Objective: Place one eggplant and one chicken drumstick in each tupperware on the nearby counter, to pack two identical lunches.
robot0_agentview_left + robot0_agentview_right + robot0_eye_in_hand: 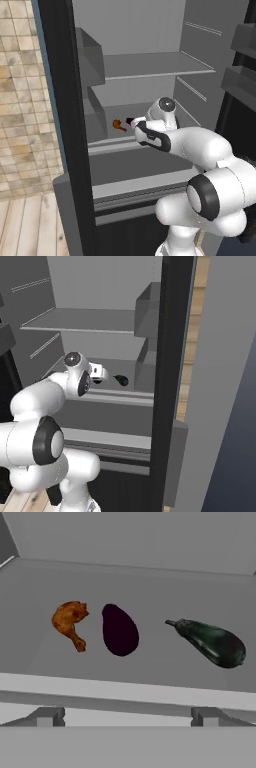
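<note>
On the grey fridge shelf [150,587] lie a browned chicken drumstick [69,621], a short dark purple eggplant [120,630] right beside it, and a longer dark green-black eggplant [212,643] further right. My gripper [128,717] hangs in front of the shelf's lip, open wide, with nothing between its fingertips [50,717]. From the left base view the gripper [130,121] sits just right of the drumstick [118,125]. In the right base view the gripper [105,374] is short of a dark eggplant [121,379]. The tupperware and the counter are out of view.
The fridge stands open, with a dark door frame [65,125] on its left. An upper shelf [150,65] runs above my hand and a closed drawer [140,167] below it. Door bins [240,80] hang on the right. A tiled wall [20,100] lies left.
</note>
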